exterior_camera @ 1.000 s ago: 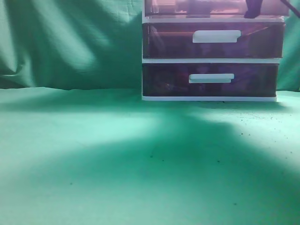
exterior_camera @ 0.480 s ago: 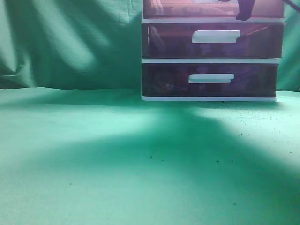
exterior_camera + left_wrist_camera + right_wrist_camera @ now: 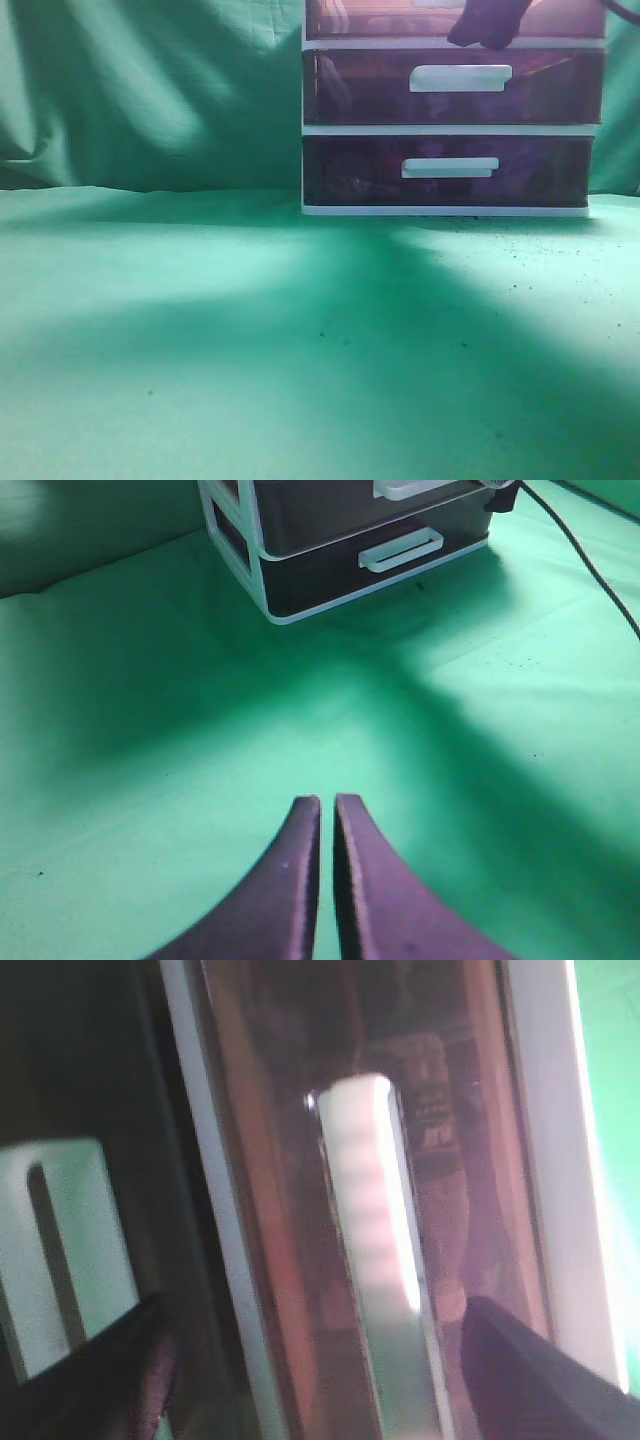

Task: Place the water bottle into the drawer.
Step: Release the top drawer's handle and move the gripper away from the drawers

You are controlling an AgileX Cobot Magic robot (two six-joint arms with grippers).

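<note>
The drawer [image 3: 400, 18] is cut off above, right gripper [image 3: 488, 28] partly covering it.

The top drawer [image 3: 400, 18] is cut off by the top edge at 12 o'clock in the exterior view. The right gripper [image 3: 488, 25] is a dark blur there. The right wrist view is blurry; its handle [image 3: 375, 1250] runs off the bottom.

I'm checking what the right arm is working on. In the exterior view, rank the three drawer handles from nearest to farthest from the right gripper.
1. Top drawer handle, at the upper edge, just left of the right gripper.
2. Middle drawer handle, directly below it.
3. Bottom drawer handle, lowest, near the table.
</note>
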